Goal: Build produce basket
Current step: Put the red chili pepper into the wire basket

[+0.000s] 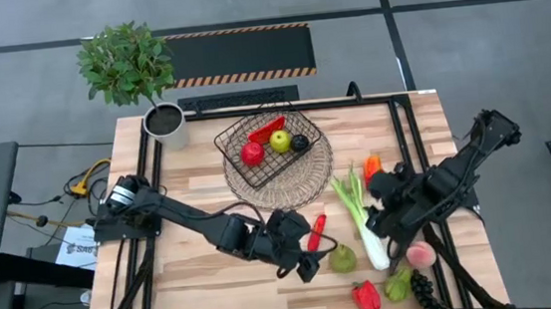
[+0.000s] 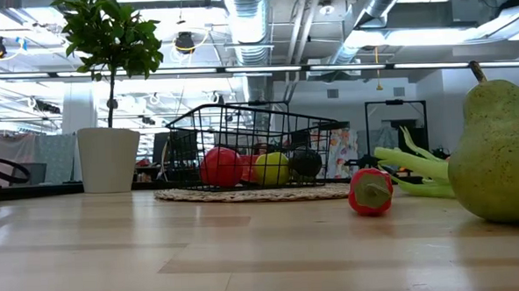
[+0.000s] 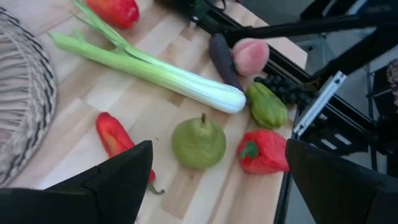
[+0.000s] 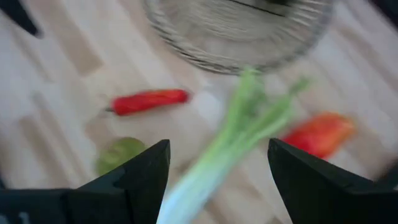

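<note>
The dark wire basket (image 1: 270,145) stands on a round wicker tray (image 1: 303,182) and holds a red apple (image 1: 251,154), a yellow-green apple (image 1: 280,140), a dark fruit and a red piece. A red chilli (image 3: 112,137), a green pear (image 3: 199,142), a red pepper (image 3: 264,152) and a leek (image 3: 155,68) lie on the table. My left gripper (image 3: 217,152) hovers open over the pear and the chilli. My right gripper (image 4: 219,149) hangs open above the leek (image 4: 230,143).
A peach (image 3: 250,55), an aubergine (image 3: 221,59), a green pepper (image 3: 267,106) and dark grapes (image 1: 426,294) lie near the front right corner. An orange-red pepper (image 1: 372,166) lies by the leek's leaves. A potted plant (image 1: 165,122) stands at the back left.
</note>
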Controlling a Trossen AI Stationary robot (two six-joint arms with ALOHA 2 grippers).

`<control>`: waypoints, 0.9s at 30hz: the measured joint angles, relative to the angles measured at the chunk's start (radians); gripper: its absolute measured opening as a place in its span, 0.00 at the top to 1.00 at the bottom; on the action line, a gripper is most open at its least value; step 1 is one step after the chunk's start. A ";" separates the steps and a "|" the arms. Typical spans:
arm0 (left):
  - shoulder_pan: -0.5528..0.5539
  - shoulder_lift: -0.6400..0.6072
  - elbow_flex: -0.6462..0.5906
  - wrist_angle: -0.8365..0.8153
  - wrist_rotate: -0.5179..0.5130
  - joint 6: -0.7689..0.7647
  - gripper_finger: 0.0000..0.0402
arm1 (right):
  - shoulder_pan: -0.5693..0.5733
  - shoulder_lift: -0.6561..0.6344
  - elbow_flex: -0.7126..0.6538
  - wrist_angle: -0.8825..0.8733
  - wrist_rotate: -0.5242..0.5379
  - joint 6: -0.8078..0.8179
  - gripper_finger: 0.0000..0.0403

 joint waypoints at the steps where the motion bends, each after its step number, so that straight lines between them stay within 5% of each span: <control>1: 0.008 0.000 0.000 0.000 0.003 -0.001 0.13 | 0.001 -0.011 -0.016 -0.023 0.001 0.019 0.28; 7: 0.050 0.000 0.000 -0.001 0.013 0.007 0.13 | 0.052 -0.153 -0.251 0.029 -0.005 0.227 0.28; 14: 0.068 0.000 0.000 -0.001 0.072 0.009 0.13 | 0.151 -0.300 -0.597 0.456 -0.007 0.404 0.28; 20: 0.067 0.000 0.000 -0.001 0.072 0.009 0.13 | 0.165 -0.228 -0.775 0.640 -0.060 0.506 0.28; 27: 0.049 0.000 0.001 -0.002 0.071 0.010 0.13 | 0.165 -0.093 -0.796 0.700 -0.123 0.545 0.28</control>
